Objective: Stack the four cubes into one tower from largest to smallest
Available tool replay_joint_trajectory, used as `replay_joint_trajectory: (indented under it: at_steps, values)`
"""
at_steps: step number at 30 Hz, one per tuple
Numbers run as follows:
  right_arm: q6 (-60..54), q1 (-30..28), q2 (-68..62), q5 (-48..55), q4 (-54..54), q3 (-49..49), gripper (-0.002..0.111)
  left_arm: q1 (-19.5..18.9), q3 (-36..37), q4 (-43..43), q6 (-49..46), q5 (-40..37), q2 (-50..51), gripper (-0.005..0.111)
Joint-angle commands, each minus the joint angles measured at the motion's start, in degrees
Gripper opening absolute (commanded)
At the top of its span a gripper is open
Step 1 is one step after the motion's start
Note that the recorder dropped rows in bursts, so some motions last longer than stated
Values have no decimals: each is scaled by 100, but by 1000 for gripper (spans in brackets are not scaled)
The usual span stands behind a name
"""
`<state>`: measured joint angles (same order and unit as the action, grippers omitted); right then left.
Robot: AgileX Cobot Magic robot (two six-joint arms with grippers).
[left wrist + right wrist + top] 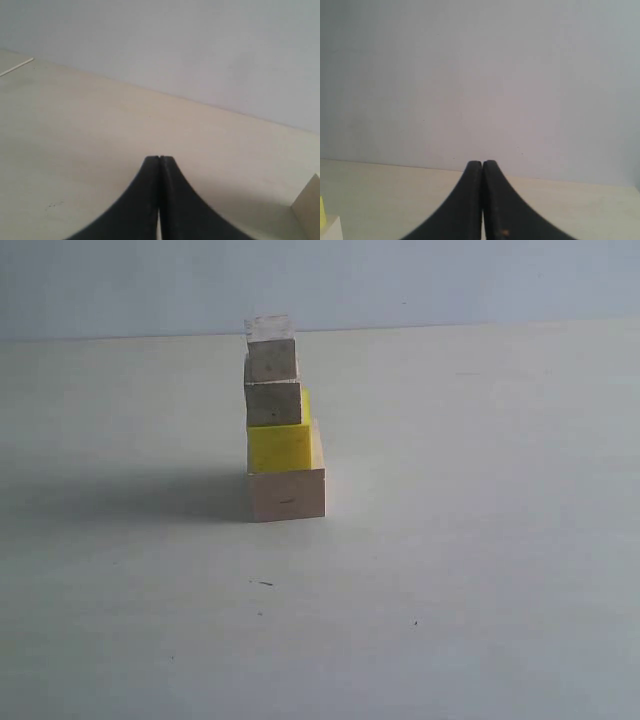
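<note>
The tower [283, 420] stands on the table left of centre in the exterior view. Its base is the largest pale wood cube [287, 494], then the yellow cube [279, 446], a greyish wood cube [273, 403] and the smallest greyish cube [271, 352] on top. Neither arm shows in the exterior view. My left gripper [159, 159] is shut and empty, with a corner of the pale cube [308, 205] at the frame's edge. My right gripper [482, 163] is shut and empty, with slivers of the pale cube [330, 229] and the yellow cube [322, 211] at the frame's edge.
A pale table [450, 540] runs back to a plain grey-blue wall [450, 280]. The tower's shadow [150, 495] falls to its left. A thin pale stick [17, 66] lies on the table in the left wrist view.
</note>
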<state>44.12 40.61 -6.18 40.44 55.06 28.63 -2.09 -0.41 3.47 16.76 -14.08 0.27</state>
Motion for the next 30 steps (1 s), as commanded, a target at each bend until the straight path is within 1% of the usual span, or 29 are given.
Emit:
replay_joint_trajectory:
  at_steps: [1,5,7,30]
  values:
    - [-10,6,30,-76,-12,-23,0,132,41,-39,-161,-446,-27,0]
    - [-10,6,30,-76,-12,-23,0,213,41,115,-261,-499,-27,0]
    - [-10,6,30,-76,-12,-23,0,222,41,157,-327,-690,-27,0]
    - [-10,6,30,-76,-12,-23,0,222,41,167,-302,-696,-27,0]
